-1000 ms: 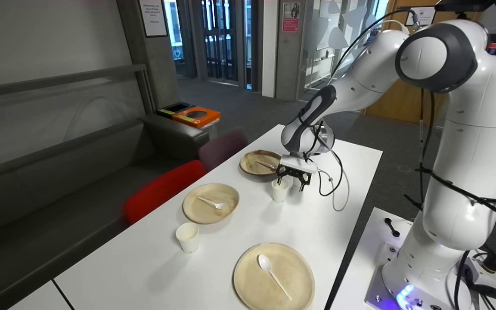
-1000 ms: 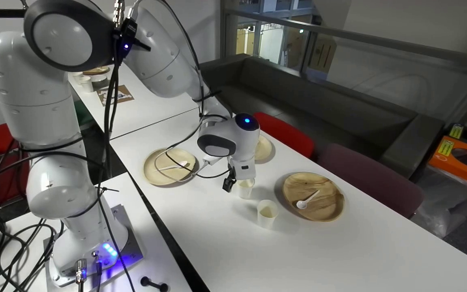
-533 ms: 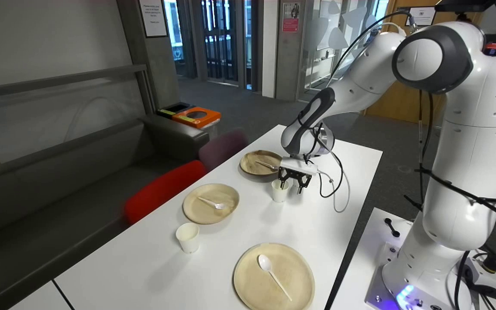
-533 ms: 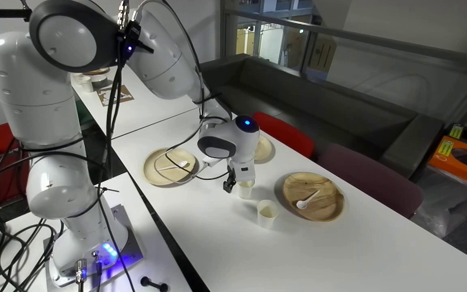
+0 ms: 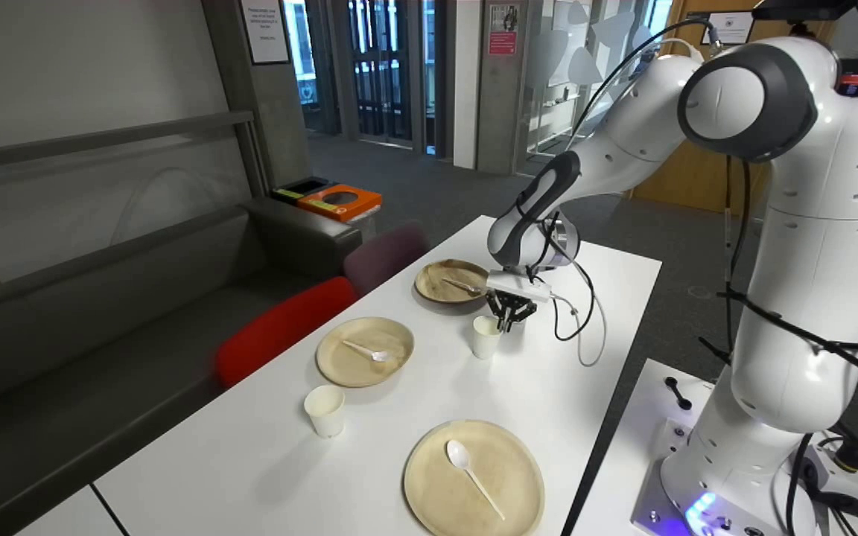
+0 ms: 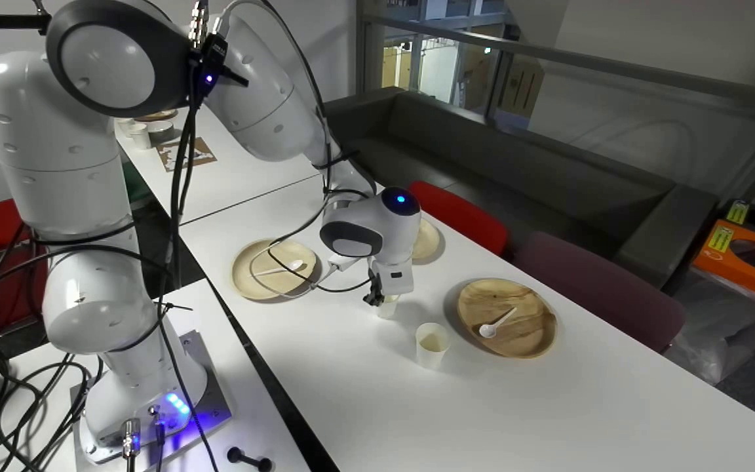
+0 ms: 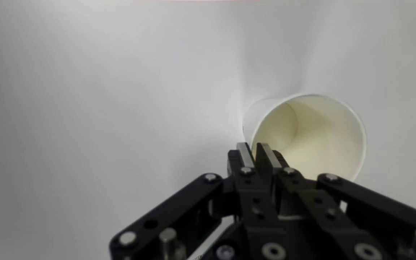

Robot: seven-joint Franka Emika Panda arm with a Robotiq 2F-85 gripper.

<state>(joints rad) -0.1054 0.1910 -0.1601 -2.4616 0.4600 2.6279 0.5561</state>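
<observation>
In the wrist view a pale cream cup (image 7: pixel 332 141) stands beneath my gripper (image 7: pixel 253 145). The jaws are drawn close together over the cup's rim, one finger outside the wall and one inside. A narrow gap still shows between the pads, so I cannot tell whether they press on the wall. In an exterior view the gripper (image 5: pixel 504 329) is at the cup's (image 5: pixel 485 344) right-hand rim, and the cup stands on the white table. From another side the arm and the gripper (image 6: pixel 373 301) hide part of the same cup (image 6: pixel 387 310).
Close by stand a similar cup (image 6: pixel 432 354) and a wooden plate (image 6: pixel 535 328) with a spoon. Two paler plates (image 5: pixel 343 365), each with a spoon, and a further cup (image 5: pixel 325 417) lie farther along the table. A red chair (image 5: pixel 280 327) is at the edge.
The fingers have come together from wide apart to a narrow gap across the rim. The cup has shifted slightly on the table. The arm has barely moved.
</observation>
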